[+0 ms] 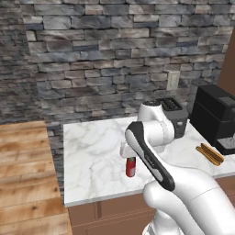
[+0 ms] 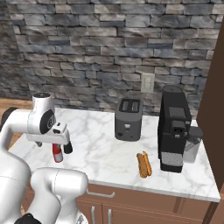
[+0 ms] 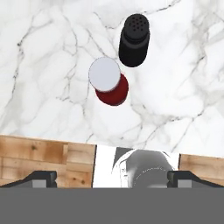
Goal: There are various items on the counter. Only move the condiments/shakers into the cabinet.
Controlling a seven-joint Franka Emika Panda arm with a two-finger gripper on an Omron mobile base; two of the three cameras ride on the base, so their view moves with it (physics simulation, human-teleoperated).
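Marble counter (image 3: pixel 43 52): white-capped red bottle (image 3: pixel 110 83) beside black shaker (image 3: pixel 134 40), no legible writing; gripper (image 3: pixel 112 178) jaws apart, empty.

The white arm (image 1: pixel 151 151) folds forward, its pincer (image 3: pixel 112 177) pointing straight down, jaws wide apart

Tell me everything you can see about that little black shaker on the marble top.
The black shaker is a short, dark, round container, matte like plastic, with a domed cap pierced by small holes. It stands upright on the white grey-veined marble counter, seen from above in the hand view. It stands close beside a red bottle with a white cap; whether they touch cannot be told. Nothing grips it.
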